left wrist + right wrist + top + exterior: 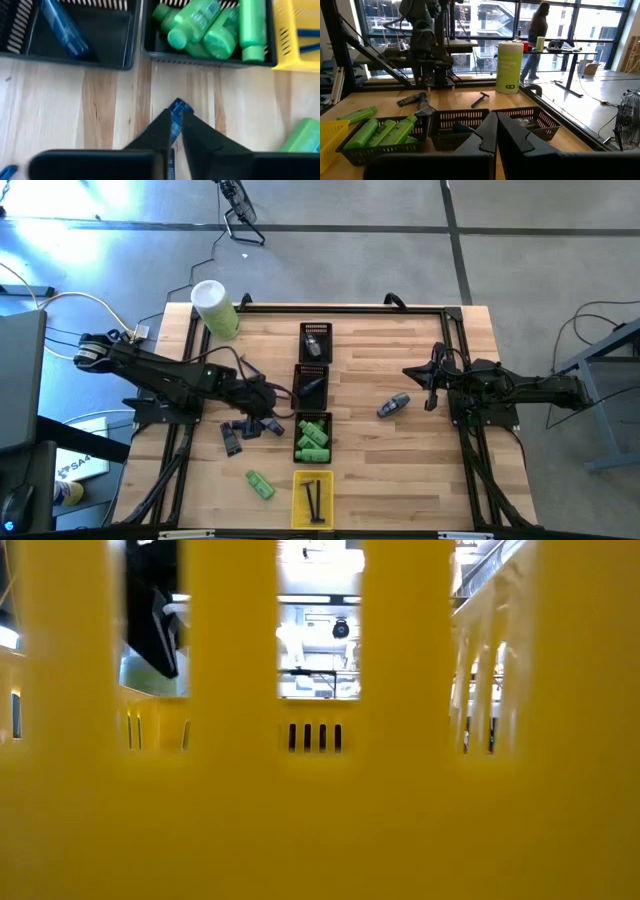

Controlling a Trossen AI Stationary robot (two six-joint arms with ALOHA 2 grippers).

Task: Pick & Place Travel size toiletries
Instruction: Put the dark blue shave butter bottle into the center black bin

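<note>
While opening above blue tube | left tool barely parted | right tool closed, empty

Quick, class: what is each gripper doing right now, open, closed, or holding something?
Left gripper: nearly closed over a blue tube on the table; whether it grips cannot be told.
Right gripper: closed, holding nothing, hanging above the table.

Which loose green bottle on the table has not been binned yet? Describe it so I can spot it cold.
Start at the yellow tray at the near edge of the wooden table, last in the central column of trays. Just to its left lies a single green bottle on bare wood. Unlike the other green bottles, it sits outside any tray.
</note>
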